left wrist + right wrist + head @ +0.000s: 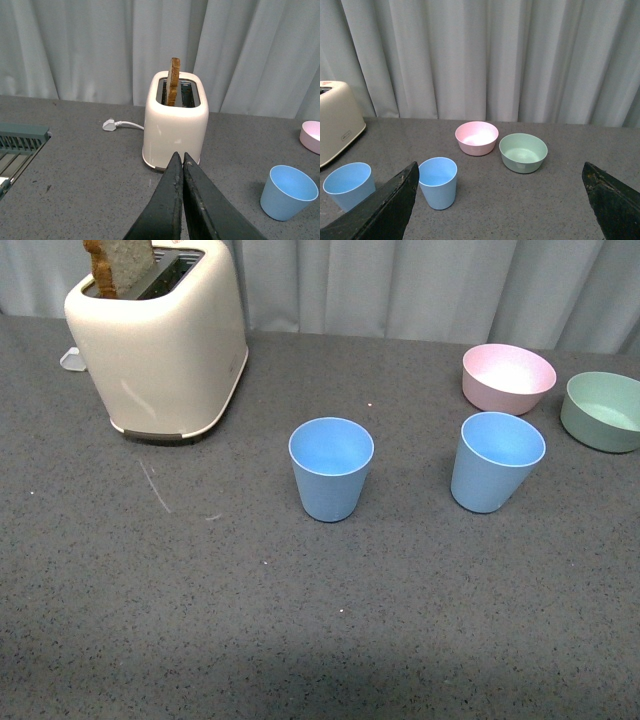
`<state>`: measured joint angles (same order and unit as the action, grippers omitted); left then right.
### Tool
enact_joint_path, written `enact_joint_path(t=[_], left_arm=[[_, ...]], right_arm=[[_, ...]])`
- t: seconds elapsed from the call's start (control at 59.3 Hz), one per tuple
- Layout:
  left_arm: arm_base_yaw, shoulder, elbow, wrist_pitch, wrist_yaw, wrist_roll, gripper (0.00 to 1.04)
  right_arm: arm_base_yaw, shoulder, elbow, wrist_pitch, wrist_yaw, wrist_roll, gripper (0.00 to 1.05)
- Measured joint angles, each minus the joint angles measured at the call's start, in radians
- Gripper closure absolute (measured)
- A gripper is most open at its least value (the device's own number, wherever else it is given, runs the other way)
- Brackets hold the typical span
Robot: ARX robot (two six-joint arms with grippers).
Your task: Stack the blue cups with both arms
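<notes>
Two light blue cups stand upright and apart on the grey table: one in the middle (331,468), one to its right (495,461). Neither arm shows in the front view. In the left wrist view my left gripper (180,156) is shut and empty, its jaws pressed together in front of the toaster, with one blue cup (288,192) off to its side. In the right wrist view my right gripper (500,172) is wide open and empty; one blue cup (438,182) stands just inside one finger (385,210), the other cup (349,185) beyond that finger.
A cream toaster (162,340) with a slice of toast stands at the back left. A pink bowl (507,377) and a green bowl (603,410) sit at the back right. A white plug (109,124) lies by the toaster. A grey rack (20,142) shows in the left wrist view.
</notes>
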<state>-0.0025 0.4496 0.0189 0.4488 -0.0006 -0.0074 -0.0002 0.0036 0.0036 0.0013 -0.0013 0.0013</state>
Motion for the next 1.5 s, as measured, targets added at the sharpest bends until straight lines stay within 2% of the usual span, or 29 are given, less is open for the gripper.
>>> enact_joint_path(t=[0.388, 0.792, 0.876, 1.079, 1.163, 1.466, 1.5], left_arm=[[0.000, -0.173, 0.000, -0.168, 0.000, 0.000, 1.01], [0.000, -0.277, 0.000, -0.273, 0.000, 0.000, 1.01], [0.000, -0.414, 0.000, -0.436, 0.001, 0.000, 1.01], [0.000, -0.444, 0.000, -0.446, 0.001, 0.000, 1.01], [0.000, -0.445, 0.000, -0.446, 0.001, 0.000, 0.90], [0.000, -0.445, 0.000, -0.446, 0.001, 0.000, 0.36], [0.000, -0.445, 0.000, -0.446, 0.001, 0.000, 0.27]], right_arm=[[0.000, 0.000, 0.000, 0.000, 0.000, 0.000, 0.10], [0.000, 0.000, 0.000, 0.000, 0.000, 0.000, 0.10], [0.000, 0.000, 0.000, 0.000, 0.000, 0.000, 0.10], [0.000, 0.000, 0.000, 0.000, 0.000, 0.000, 0.10], [0.000, 0.000, 0.000, 0.000, 0.000, 0.000, 0.10], [0.000, 0.000, 0.000, 0.000, 0.000, 0.000, 0.10], [0.000, 0.000, 0.000, 0.000, 0.000, 0.000, 0.10]])
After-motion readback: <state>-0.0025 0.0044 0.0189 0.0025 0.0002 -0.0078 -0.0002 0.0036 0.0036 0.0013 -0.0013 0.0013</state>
